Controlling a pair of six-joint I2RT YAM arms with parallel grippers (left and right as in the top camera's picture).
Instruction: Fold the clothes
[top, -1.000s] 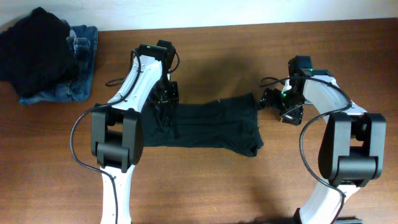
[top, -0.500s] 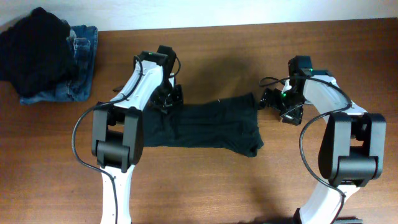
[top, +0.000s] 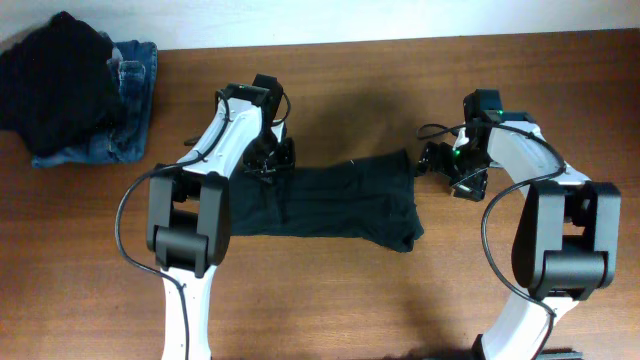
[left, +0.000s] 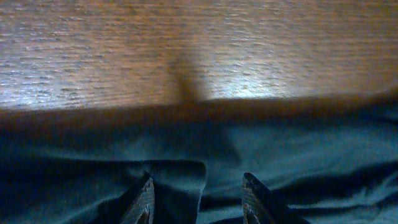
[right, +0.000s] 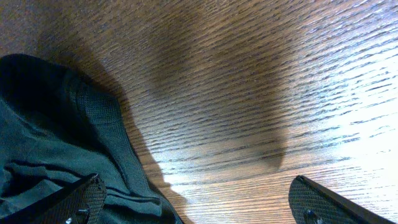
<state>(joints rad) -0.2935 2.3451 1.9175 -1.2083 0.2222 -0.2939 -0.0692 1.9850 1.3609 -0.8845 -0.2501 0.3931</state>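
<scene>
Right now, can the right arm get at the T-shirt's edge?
Probably yes: the right gripper is open, the T-shirt edge lies right beside one finger, and mostly table shows between its jaws.

Overhead evenly lit, sharp; left wrist view blurred; glare on table (right: 348, 134).

Left gripper (left: 199, 202) points down, its jaws partly apart; right gripper (right: 199, 208) hangs low, jaws spread wide.
</scene>
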